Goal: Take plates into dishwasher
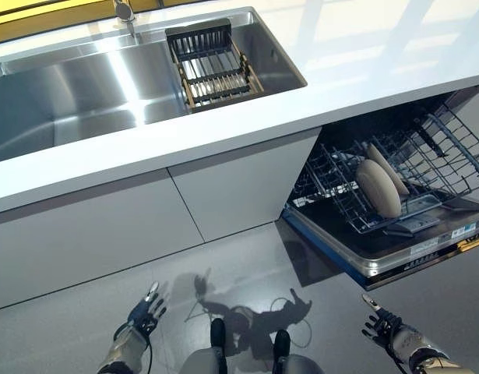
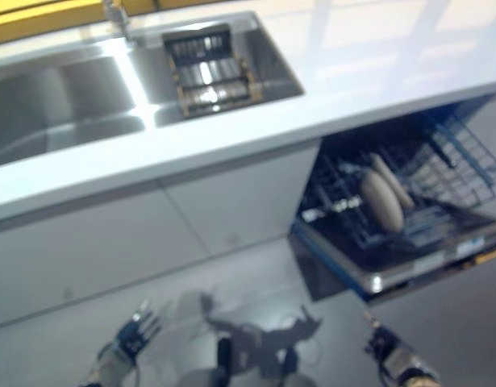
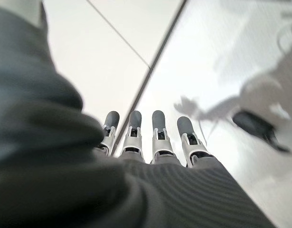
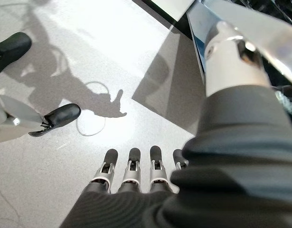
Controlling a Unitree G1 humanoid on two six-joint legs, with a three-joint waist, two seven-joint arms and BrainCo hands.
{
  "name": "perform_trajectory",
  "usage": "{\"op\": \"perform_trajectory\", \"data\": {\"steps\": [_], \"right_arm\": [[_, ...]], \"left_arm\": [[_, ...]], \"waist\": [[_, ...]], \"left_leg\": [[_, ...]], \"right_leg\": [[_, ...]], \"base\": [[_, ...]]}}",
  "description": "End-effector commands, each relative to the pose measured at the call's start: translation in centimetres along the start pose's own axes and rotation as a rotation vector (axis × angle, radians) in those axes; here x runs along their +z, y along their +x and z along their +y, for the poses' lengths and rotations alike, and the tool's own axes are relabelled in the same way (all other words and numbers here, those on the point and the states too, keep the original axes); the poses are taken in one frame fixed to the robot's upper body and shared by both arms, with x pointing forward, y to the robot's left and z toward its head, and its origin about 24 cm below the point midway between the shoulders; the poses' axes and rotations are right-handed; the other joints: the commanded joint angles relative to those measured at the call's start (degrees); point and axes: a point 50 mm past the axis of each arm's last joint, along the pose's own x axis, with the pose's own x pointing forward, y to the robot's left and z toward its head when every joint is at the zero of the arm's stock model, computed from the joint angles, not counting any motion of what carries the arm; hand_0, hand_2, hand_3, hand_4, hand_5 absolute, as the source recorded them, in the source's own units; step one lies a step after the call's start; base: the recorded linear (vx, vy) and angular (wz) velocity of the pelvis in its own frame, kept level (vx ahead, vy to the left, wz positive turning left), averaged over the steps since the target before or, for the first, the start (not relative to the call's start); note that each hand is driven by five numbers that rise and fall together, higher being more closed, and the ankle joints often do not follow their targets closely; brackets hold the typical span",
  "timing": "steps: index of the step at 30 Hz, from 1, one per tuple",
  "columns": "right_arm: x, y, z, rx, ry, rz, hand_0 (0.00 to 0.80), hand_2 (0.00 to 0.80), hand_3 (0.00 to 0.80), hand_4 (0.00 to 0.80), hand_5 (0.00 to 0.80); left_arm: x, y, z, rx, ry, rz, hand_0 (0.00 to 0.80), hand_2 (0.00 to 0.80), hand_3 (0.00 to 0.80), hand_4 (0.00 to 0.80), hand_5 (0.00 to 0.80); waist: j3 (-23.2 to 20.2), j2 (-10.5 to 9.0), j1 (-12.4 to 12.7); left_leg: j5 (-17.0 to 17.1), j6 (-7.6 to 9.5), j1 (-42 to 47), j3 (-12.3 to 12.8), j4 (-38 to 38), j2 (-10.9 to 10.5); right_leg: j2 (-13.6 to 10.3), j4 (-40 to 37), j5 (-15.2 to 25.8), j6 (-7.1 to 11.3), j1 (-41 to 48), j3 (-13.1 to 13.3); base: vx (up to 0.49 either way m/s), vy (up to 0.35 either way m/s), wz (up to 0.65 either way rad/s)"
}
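Observation:
Two beige plates stand on edge in the lower rack of the open dishwasher, under the counter at the right. They also show in the right eye view. My left hand hangs low over the floor at the lower left, fingers straight, empty. My right hand hangs low at the lower right, just in front of the dishwasher door's edge, fingers straight, empty.
A steel sink is set in the white counter, with a dark dish rack in its right part and a tap behind. White cabinet fronts stand below. The pulled-out door juts over the floor.

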Motion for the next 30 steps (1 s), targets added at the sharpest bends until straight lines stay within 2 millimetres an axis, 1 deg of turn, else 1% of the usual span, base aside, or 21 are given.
{"op": "perform_trajectory", "data": {"steps": [1, 5, 7, 10, 14, 16, 18, 23, 24, 27, 30], "right_arm": [[2.6, -0.7, -2.1, -0.054, 0.078, -0.053, 0.000, 0.000, 0.000, 0.000, 0.000], [2.5, -0.7, -2.3, -0.051, 0.114, -0.059, 0.000, 0.000, 0.000, 0.000, 0.000], [2.8, -0.8, -2.5, -0.077, 0.153, -0.065, 0.000, 0.000, 0.000, 0.000, 0.000], [3.8, -1.1, -3.2, -0.120, 0.209, -0.077, 0.000, 0.000, 0.000, 0.000, 0.000], [5.1, -1.5, -3.4, -0.145, 0.234, -0.102, 0.000, 0.000, 0.000, 0.000, 0.000], [6.2, -1.8, -3.5, -0.152, 0.254, -0.135, 0.000, 0.000, 0.000, 0.000, 0.000], [7.0, -2.0, -3.5, -0.147, 0.274, -0.164, 0.000, 0.000, 0.000, 0.000, 0.000], [9.0, -2.4, -2.6, -0.105, 0.316, -0.245, 0.000, 0.000, 0.000, 0.000, 0.000], [10.0, -2.7, -2.3, -0.095, 0.320, -0.272, 0.000, 0.000, 0.000, 0.000, 0.000], [11.9, -3.4, -2.1, -0.093, 0.346, -0.323, 0.000, 0.000, 0.000, 0.000, 0.000], [13.9, -4.3, -1.4, -0.038, 0.408, -0.384, 0.000, 0.000, 0.000, 0.000, 0.000]], "left_arm": [[0.2, 0.5, -1.6, -0.075, 0.035, -0.004, 0.000, 0.000, 0.000, 0.000, 0.000], [0.2, 0.6, -1.8, -0.080, 0.053, -0.005, 0.000, 0.000, 0.000, 0.000, 0.000], [0.4, 0.6, -1.6, -0.077, 0.067, -0.010, 0.000, 0.000, 0.000, 0.000, 0.000], [0.8, 0.5, -1.5, -0.076, 0.065, -0.026, 0.000, 0.000, 0.000, 0.000, 0.000], [0.9, 0.5, -1.4, -0.086, 0.061, -0.033, 0.000, 0.000, 0.000, 0.000, 0.000], [0.9, 0.5, -1.7, -0.100, 0.069, -0.034, 0.000, 0.000, 0.000, 0.000, 0.000], [1.2, 0.6, -1.8, -0.108, 0.074, -0.038, 0.000, 0.000, 0.000, 0.000, 0.000], [2.0, 0.8, -2.5, -0.119, 0.069, -0.061, 0.000, 0.000, 0.000, 0.000, 0.000], [2.2, 0.9, -2.6, -0.123, 0.061, -0.070, 0.000, 0.000, 0.000, 0.000, 0.000], [2.6, 0.9, -2.6, -0.127, 0.040, -0.085, 0.000, 0.000, 0.000, 0.000, 0.000], [2.3, 0.7, -2.5, -0.128, 0.019, -0.092, 0.000, 0.000, 0.000, 0.000, 0.000]], "waist": [[0.10, 0.05, 0.95], [-0.04, 0.25, 0.45], [-0.19, 0.44, 0.23], [0.25, 1.22, -0.30], [0.85, 1.87, -0.77], [1.12, 2.23, -1.03], [1.26, 2.51, -1.23], [2.33, 3.50, -1.62], [2.97, 4.01, -1.64], [4.01, 4.81, -1.82], [5.41, 5.89, -1.79]], "left_leg": [[-3.68, 1.86, -0.14, -1.82, 2.07, -0.62], [-3.20, 1.80, 0.68, -1.34, 0.55, -0.31], [-2.97, 1.78, 1.03, -1.06, -0.20, -0.16], [-2.18, 1.33, 0.69, -0.43, -1.16, 0.14], [-1.63, 0.94, 0.34, -0.04, -1.84, 0.32], [-1.37, 0.74, 0.24, 0.19, -2.33, 0.39], [-1.30, 0.72, 0.14, 0.34, -2.58, 0.41], [-1.17, 0.47, -1.85, 0.62, -1.34, 0.46], [-1.03, 0.24, -2.88, 0.75, -0.41, 0.48], [-1.14, -0.20, -5.21, 1.08, 2.14, 0.48], [-1.02, -0.94, -8.01, 0.95, 5.97, 0.47]], "right_leg": [[4.57, 1.28, -0.53, -5.49, -1.09, -0.41], [4.79, 1.16, -0.53, -5.50, -1.01, -0.52], [4.89, 1.19, -0.63, -5.52, -1.14, -0.54], [5.02, 0.97, -0.35, -5.59, -1.91, -0.77], [5.11, 0.66, -0.11, -5.69, -2.40, -0.71], [5.12, 0.56, -0.08, -5.78, -2.66, -0.64], [5.09, 0.85, -0.30, -5.83, -3.01, -0.72], [4.82, 4.27, -1.81, -6.45, -5.76, -1.61], [4.69, 5.57, -2.28, -6.73, -6.92, -2.12], [4.41, 8.40, -3.35, -7.27, -9.25, -3.06], [3.89, 12.23, -4.91, -8.08, -11.48, -3.98]], "base": [[-0.083, -0.063, -0.06], [-0.069, -0.066, -0.05], [-0.054, -0.074, -0.03], [-0.086, -0.057, -0.04], [-0.067, -0.030, -0.06], [-0.053, -0.044, -0.13], [-0.043, -0.055, -0.07], [-0.068, -0.080, -0.02], [-0.083, -0.082, -0.04], [-0.087, -0.096, -0.06], [-0.052, -0.089, -0.05]]}}
